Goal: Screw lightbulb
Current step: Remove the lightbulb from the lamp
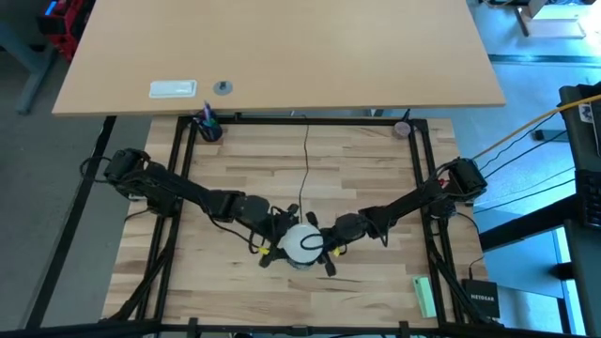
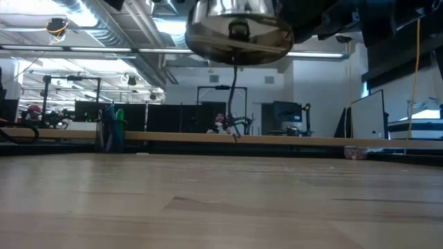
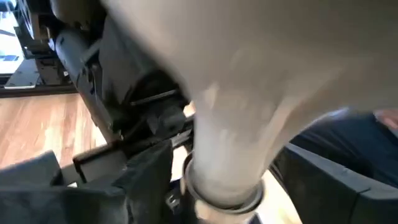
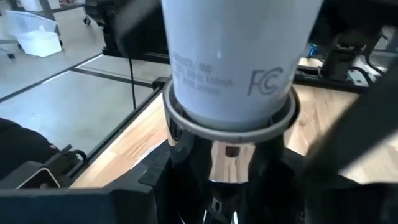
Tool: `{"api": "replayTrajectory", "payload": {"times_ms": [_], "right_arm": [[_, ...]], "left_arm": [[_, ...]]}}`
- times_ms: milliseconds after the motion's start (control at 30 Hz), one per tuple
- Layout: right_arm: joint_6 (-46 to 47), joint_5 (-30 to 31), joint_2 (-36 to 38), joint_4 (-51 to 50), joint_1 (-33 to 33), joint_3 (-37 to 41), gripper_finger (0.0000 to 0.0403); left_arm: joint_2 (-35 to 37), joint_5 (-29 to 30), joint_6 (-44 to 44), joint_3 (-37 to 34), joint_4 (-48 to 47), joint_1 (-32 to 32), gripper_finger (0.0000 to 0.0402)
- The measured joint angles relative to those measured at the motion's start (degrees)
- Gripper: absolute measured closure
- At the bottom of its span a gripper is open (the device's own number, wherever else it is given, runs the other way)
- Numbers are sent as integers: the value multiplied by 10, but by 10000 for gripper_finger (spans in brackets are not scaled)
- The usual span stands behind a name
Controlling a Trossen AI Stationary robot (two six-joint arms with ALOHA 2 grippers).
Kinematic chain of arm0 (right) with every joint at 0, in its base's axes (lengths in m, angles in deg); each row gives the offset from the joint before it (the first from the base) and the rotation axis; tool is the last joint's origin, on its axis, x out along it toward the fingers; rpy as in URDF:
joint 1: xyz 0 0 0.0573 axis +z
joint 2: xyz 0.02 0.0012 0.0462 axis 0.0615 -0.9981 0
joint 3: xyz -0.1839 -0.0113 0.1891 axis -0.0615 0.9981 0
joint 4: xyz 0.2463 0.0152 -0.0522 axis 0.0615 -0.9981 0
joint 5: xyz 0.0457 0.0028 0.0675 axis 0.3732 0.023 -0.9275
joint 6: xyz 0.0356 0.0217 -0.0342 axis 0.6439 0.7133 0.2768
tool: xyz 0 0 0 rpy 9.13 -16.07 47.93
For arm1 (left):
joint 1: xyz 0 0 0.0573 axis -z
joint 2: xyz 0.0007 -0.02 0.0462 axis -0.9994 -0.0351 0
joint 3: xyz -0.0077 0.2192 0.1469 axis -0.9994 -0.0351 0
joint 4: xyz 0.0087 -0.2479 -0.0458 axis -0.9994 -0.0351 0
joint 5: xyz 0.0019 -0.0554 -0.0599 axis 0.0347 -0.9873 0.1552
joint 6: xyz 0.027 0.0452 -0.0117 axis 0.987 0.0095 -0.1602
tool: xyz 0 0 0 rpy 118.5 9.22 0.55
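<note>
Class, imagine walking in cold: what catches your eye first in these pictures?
Both grippers meet at the table's near-middle around the white lightbulb. It sits base-down in the shiny metal socket, held up off the wooden table. A thin black cord runs from there toward the table's far edge.

lightbulb [image 3: 249,93] blurred, cropped by frame; both jaws' state hidden

The lightbulb [image 4: 239,59] carries grey print on its white neck: the letters "FC" stand out as a logo mark, and beside them run small lines of text too faint to read. In the high view, a small black box [image 1: 480,299] off the wooden surface's [image 1: 366,197] corner bears white lettering that appears to read "NETGEAR".
</note>
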Motion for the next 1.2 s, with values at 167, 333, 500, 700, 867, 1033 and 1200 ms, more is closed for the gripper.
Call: {"api": "replayTrajectory", "payload": {"times_ms": [167,333,500,700,867,1033,1200], "right_arm": [[0,0,0,-2,0,0,227],[1,2,0,-3,0,0,227],[1,57,0,-7,0,0,227],[20,174,0,-35,1,1,227],[45,276,-1,-40,1,1,227],[74,352,-1,-34,-1,-1,227],[85,373,-1,-40,0,0,227]], "left_arm": [[3,0,10,0,22,0,116],[3,0,28,0,30,-1,127],[3,11,7,0,23,4,198],[3,172,12,1,-14,31,271],[3,379,-39,2,-25,68,271],[-2,561,-134,2,-13,94,271],[-22,595,-152,1,32,94,271]]}}
